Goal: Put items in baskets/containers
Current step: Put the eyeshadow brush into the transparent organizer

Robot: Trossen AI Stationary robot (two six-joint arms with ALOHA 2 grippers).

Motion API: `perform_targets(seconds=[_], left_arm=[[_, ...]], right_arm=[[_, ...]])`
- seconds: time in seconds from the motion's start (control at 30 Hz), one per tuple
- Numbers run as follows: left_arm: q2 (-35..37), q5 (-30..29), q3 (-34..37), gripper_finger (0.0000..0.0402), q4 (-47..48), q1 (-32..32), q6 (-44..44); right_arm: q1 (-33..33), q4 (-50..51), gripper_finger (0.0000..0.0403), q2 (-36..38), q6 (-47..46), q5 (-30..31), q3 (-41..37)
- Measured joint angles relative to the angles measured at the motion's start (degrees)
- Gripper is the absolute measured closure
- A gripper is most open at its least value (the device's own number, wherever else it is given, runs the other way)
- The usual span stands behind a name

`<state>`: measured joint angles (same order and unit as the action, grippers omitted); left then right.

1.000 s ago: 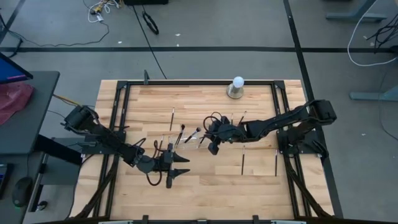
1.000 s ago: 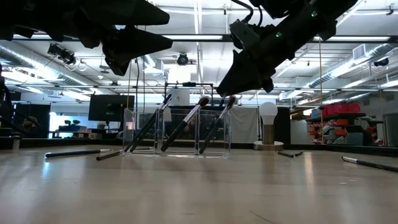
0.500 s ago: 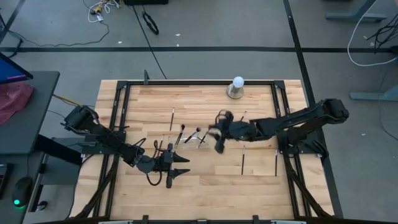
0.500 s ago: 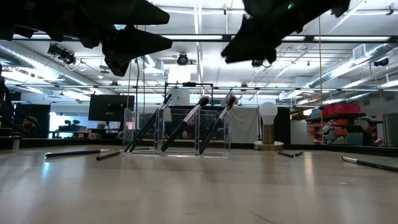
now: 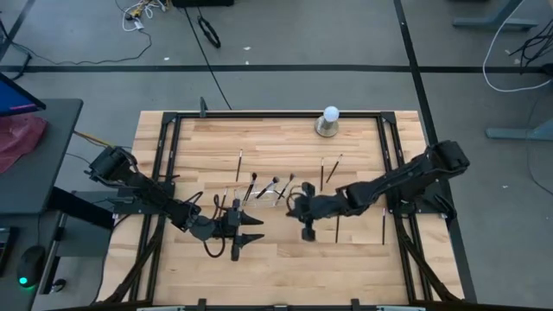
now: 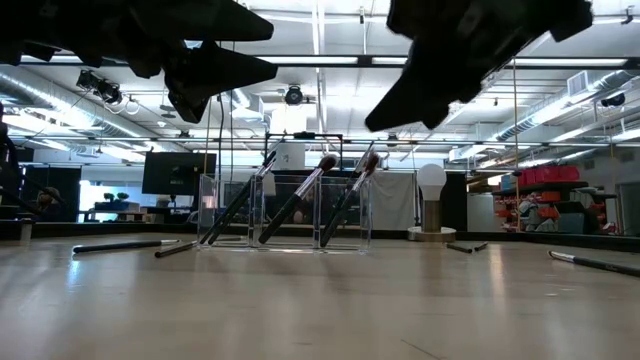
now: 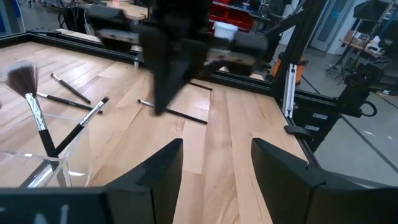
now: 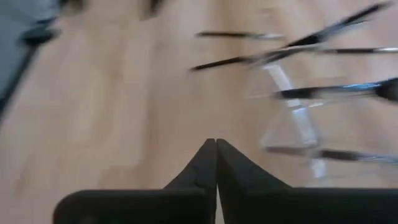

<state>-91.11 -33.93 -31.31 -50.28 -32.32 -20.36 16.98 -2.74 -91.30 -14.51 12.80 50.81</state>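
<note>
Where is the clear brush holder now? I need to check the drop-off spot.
In the high view, the clear holder stands near the table's middle, between the left gripper and the right gripper, with three brushes leaning in it.

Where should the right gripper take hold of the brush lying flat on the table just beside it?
Grip the brush mid-shaft, bringing the right gripper straight down from above with its fingers closing across the shaft. The brush lies flat on the table, thin and straight, with bare wood on both sides.
</note>
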Motion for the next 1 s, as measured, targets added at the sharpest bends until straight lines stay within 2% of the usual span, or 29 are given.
perform_targets(seconds=[0.23,0.4,0.5,0.57,0.67,0.73,0.8,1.0], left_arm=[[0.0,-0.1,0.0,0.0204,0.0,0.0,0.0],[0.0,-0.1,0.0,0.0204,0.0,0.0,0.0],[0.0,-0.1,0.0,0.0204,0.0,0.0,0.0],[0.0,-0.1,0.0,0.0204,0.0,0.0,0.0],[0.0,-0.1,0.0,0.0204,0.0,0.0,0.0],[0.0,-0.1,0.0,0.0204,0.0,0.0,0.0],[0.0,-0.1,0.0,0.0204,0.0,0.0,0.0],[0.0,-0.3,0.0,0.0204,0.0,0.0,0.0]], right_arm=[[-5.8,1.4,0.0394,-0.5,-5.6,13.5,0.0],[-7.3,1.5,0.0398,-0.5,-3.0,21.2,0.0],[-6.5,-1.0,0.0394,0.5,0.6,19.1,0.0],[-5.3,-2.3,0.0394,1.0,2.8,12.6,0.0],[-3.1,-2.7,0.0398,1.0,4.0,-0.3,0.0],[-1.4,-3.0,0.0400,0.2,3.0,-5.0,0.0],[0.1,-2.3,0.0400,-1.1,1.9,-3.5,0.0],[0.1,-2.1,0.0400,-4.3,-0.7,11.5,0.0]])
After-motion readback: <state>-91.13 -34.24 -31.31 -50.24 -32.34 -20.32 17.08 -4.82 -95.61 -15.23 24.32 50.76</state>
